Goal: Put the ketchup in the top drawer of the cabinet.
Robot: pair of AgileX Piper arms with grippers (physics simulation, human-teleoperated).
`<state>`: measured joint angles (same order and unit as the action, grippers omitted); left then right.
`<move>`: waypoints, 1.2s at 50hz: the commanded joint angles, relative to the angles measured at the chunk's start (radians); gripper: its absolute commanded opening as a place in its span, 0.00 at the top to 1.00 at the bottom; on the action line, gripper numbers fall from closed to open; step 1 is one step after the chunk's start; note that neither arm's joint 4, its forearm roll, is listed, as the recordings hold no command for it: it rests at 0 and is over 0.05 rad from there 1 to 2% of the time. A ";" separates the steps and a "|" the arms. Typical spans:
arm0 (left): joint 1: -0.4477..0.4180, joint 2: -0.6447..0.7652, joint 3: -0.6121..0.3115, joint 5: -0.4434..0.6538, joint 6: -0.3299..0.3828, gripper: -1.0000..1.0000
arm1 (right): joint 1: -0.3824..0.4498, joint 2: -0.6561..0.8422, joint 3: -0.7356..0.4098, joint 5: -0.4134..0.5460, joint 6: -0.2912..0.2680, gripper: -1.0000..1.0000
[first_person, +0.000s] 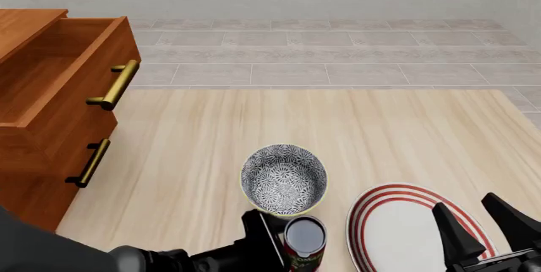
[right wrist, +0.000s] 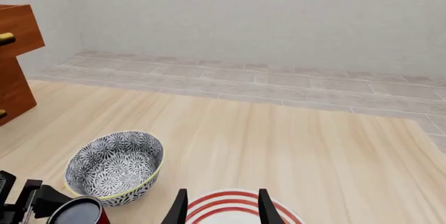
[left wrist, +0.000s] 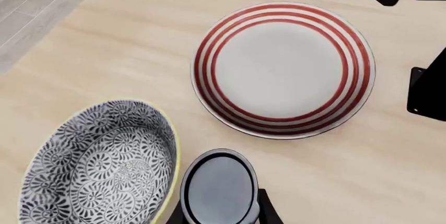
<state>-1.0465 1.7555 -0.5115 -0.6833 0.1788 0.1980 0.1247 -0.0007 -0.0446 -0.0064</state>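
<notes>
Pale wood table (first_person: 253, 126) running out to a grey tiled floor and a blank wall beyond. Down at the near edge, upright on its base, the ketchup (first_person: 305, 241), dark metal top facing up, red label just showing below. Tucked just beside the patterned bowl (first_person: 284, 179) on the near side, with the red-ringed plate (first_person: 406, 227) to its right.

Left gripper (first_person: 283, 240) right there at the can, fingers either side of it in the front view, one dark finger (first_person: 260, 237) flush against its left flank. Closed on it, by the look of things, though the far finger mostly hidden behind the can. Same story from the left wrist view: the can's top sitting right between the finger tips.

Right gripper (first_person: 486, 224) over by the plate's right rim, spread wide, holding nothing. Further from the can, and on the wrong side for the trip.

And the trip: far left and away. The cabinet (first_person: 34, 177) against the table's left side, the top drawer (first_person: 59, 75) already pulled open, brass handle sticking out, cavity bare and waiting. So up, left and forward from the left gripper, can kept vertical, bowl standing close on the way out. Lift first, probably, then swing across.
</notes>
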 commanded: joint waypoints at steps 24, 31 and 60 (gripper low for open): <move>0.015 -0.327 0.039 0.154 0.024 1.00 | 0.001 0.042 0.000 -0.030 -0.008 0.00; 0.030 -0.381 0.045 0.182 0.013 1.00 | 0.009 0.016 -0.001 -0.015 -0.002 0.00; 0.138 -0.710 0.093 0.341 0.069 1.00 | 0.003 0.015 -0.001 -0.017 -0.007 0.00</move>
<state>-0.9552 1.2049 -0.4369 -0.4064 0.1859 0.2016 0.1400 -0.0023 -0.0608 -0.0139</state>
